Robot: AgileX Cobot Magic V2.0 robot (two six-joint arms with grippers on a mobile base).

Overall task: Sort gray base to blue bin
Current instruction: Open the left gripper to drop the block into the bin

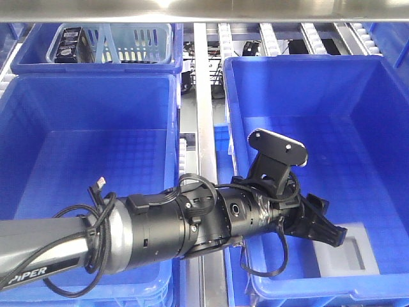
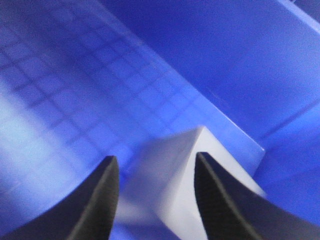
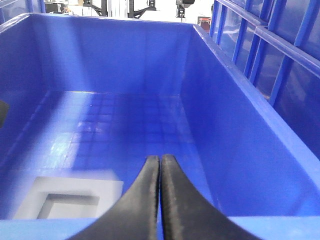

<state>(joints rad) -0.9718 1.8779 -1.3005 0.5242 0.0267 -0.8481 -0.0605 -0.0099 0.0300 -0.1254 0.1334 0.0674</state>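
Note:
The gray base (image 1: 350, 253) lies flat on the floor of the right-hand blue bin (image 1: 383, 128), in its near corner, with the recessed window facing up. My left arm reaches across into that bin. Its gripper (image 1: 323, 228) is open just above the base's left part. In the left wrist view the gray base (image 2: 175, 172) shows in the gap between the spread fingertips (image 2: 110, 167), and I cannot tell whether they touch it. My right gripper (image 3: 160, 158) is shut and empty, over the bin's near rim (image 3: 280, 227), with the gray base (image 3: 70, 189) to its left.
A second blue bin (image 1: 38, 128) stands on the left with my left arm lying over its near part. A metal rail (image 1: 203, 96) runs between the two bins. At the back left a pale-blue slotted basket (image 1: 137, 39) and a black item (image 1: 69, 43) sit in another tote.

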